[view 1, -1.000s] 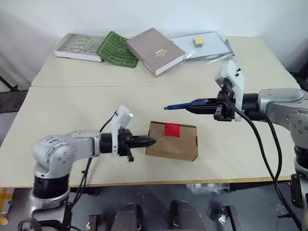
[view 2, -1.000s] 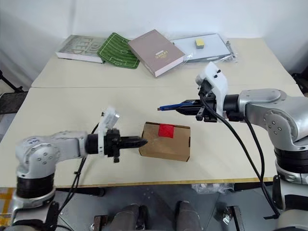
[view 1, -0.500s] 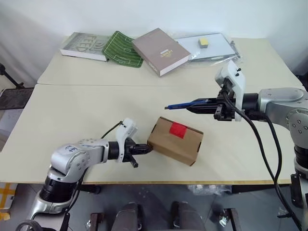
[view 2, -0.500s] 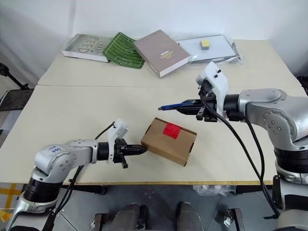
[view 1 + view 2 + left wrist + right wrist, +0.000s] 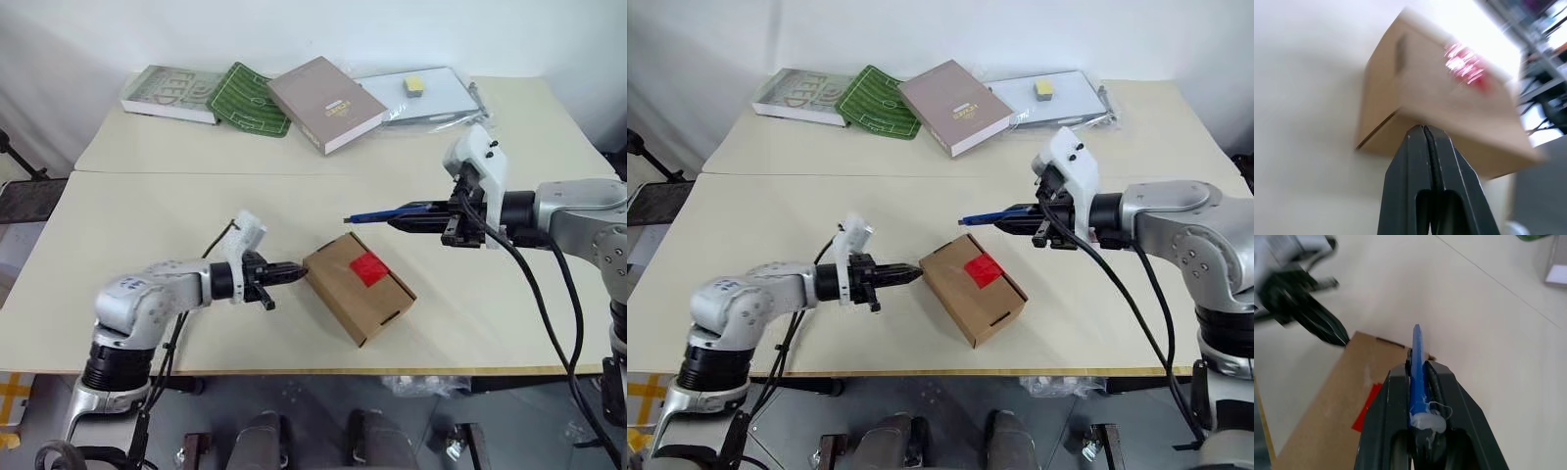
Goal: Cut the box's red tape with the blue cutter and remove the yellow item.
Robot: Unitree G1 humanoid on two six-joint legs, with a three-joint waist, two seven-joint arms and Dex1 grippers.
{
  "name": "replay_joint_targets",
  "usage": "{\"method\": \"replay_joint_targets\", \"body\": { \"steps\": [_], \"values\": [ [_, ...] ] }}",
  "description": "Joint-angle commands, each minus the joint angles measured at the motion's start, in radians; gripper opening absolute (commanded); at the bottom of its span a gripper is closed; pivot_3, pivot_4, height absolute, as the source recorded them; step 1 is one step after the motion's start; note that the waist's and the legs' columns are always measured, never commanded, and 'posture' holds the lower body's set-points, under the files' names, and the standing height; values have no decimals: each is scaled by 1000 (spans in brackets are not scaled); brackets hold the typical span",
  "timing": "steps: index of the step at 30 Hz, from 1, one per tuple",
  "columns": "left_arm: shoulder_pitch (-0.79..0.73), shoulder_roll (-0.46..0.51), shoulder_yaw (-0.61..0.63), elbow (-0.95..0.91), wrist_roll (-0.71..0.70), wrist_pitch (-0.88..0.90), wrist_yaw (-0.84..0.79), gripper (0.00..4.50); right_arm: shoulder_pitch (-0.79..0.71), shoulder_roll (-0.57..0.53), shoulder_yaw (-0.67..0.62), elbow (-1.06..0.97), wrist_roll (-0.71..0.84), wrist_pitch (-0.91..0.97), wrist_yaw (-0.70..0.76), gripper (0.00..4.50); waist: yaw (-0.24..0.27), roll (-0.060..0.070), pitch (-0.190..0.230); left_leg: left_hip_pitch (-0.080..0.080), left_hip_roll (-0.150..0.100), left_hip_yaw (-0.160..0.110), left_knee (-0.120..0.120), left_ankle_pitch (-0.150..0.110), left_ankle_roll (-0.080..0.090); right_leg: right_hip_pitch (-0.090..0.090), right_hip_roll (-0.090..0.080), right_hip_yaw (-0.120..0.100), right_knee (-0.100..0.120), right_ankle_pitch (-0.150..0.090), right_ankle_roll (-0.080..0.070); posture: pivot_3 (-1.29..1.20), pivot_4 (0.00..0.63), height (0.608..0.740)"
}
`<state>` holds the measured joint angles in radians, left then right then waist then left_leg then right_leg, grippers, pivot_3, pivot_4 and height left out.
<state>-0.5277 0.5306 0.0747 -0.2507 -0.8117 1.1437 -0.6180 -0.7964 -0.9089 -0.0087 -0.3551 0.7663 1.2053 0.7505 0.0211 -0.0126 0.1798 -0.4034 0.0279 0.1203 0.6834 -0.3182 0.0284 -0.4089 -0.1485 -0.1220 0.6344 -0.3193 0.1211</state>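
The brown cardboard box (image 5: 358, 287) lies near the table's front edge, turned at an angle, with the square of red tape (image 5: 369, 268) on its top. My left gripper (image 5: 297, 269) is shut with nothing in it, and its tip touches the box's left corner. My right gripper (image 5: 400, 217) hovers above and right of the box, shut on the blue cutter (image 5: 375, 215), whose tip points left, slanting down toward the table. In the right wrist view the blue cutter (image 5: 1416, 366) sticks out over the box (image 5: 1342, 411). The yellow item is hidden.
Along the table's far side lie a grey book (image 5: 169, 93), a green patterned book (image 5: 240, 98), a brownish book (image 5: 324, 103) and a clear sleeve (image 5: 426, 90) with a pale yellow block (image 5: 416, 86) on it. A seam (image 5: 245, 173) runs across the table.
My left gripper has pushed forward against the box's left corner, and the box has swung round to lie more diagonally. The right gripper with the cutter has stayed in place.
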Motion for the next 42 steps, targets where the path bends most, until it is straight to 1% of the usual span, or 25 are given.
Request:
{"method": "replay_joint_targets", "body": {
  "steps": [1,4,8,12,19,31,42],
  "values": [
    [-43,-11,43,-44,-60,8,-5,21,7,-19,-43,-40,-3,20,-28,163,1,0,0,0,0,0,0,0,0,0,0,0,0,0,0,0,150,740],
    [-68,-28,-41,-10,29,-52,10,21,17,1,-43,-51,4,34,-55,163,3,0,0,0,-1,0,0,0,0,0,0,0,0,0,0,0,150,740],
    [-86,-61,-134,54,131,-134,14,21,17,19,-15,-46,-24,37,-91,163,3,0,0,0,-1,0,0,0,0,0,0,0,0,0,1,0,150,740],
    [-103,-90,-187,87,195,-186,9,21,15,32,-17,-51,-23,46,-107,163,3,0,0,0,-1,0,0,0,0,0,1,0,-1,0,1,0,150,740],
    [-123,-116,-233,110,251,-225,-8,21,40,31,-24,-74,-14,64,-110,163,2,0,0,0,0,0,0,0,0,0,1,-1,-1,0,1,0,150,740],
    [-127,-120,-243,123,292,-225,-35,21,55,32,-31,-88,-7,79,-112,163,2,0,0,0,0,0,0,0,1,0,0,-1,-1,0,1,0,150,740],
    [-120,-114,-260,123,321,-226,-51,21,31,43,-76,-112,27,117,-127,163,2,0,0,0,0,0,0,0,1,0,0,-1,-1,0,1,0,150,740]
  ]
}}
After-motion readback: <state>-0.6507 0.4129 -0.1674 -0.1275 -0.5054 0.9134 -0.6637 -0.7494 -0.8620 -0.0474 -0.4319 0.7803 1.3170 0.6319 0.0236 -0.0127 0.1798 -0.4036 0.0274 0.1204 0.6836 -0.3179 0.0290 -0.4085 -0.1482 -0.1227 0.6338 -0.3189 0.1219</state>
